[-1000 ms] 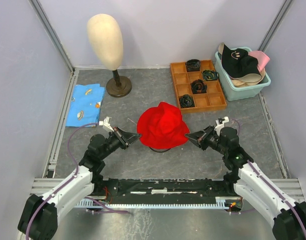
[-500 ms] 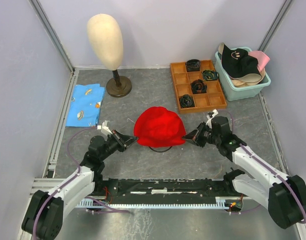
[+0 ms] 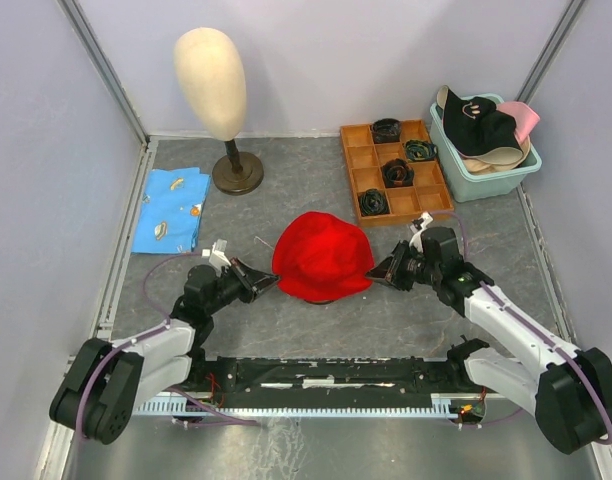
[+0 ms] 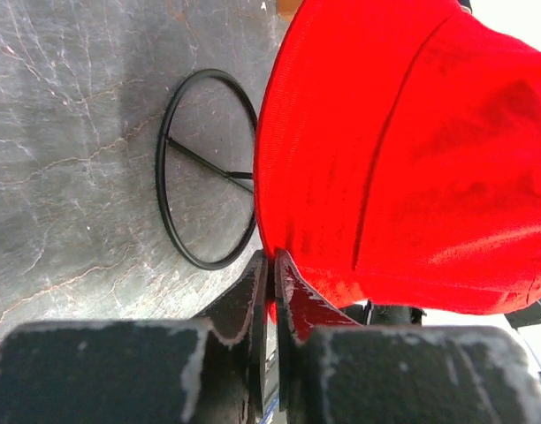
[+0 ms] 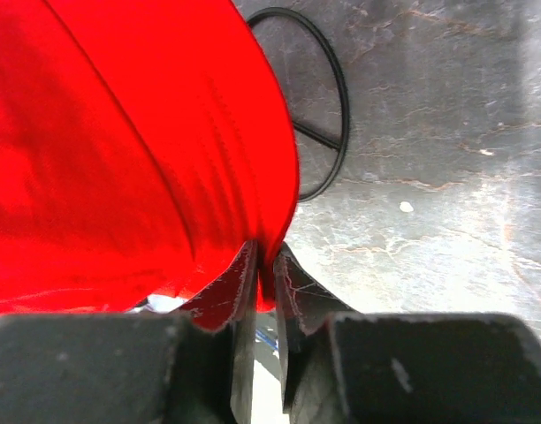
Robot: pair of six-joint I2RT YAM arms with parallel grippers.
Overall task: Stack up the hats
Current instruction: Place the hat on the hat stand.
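A red hat (image 3: 323,255) hangs at the table's middle, stretched between both grippers. My left gripper (image 3: 271,283) is shut on its left brim; in the left wrist view the gripper (image 4: 272,256) pinches the red fabric (image 4: 412,150). On the right brim my right gripper (image 3: 374,272) is shut too, the cloth (image 5: 120,150) caught between its jaws (image 5: 266,247). A black wire ring stand (image 4: 204,168) (image 5: 319,106) lies on the table under the hat. A black cap (image 3: 476,120), a pink hat (image 3: 526,118) and a beige hat (image 3: 496,158) are piled in the teal tub (image 3: 486,182).
A cream mannequin head (image 3: 211,80) on a brown stand rises at the back left. A blue printed cloth (image 3: 171,208) lies by the left wall. A wooden compartment tray (image 3: 431,200) with black coiled items sits next to the tub.
The red hat has come down over the wire ring stand, which it now mostly hides from above. Both arms moved lower with it.
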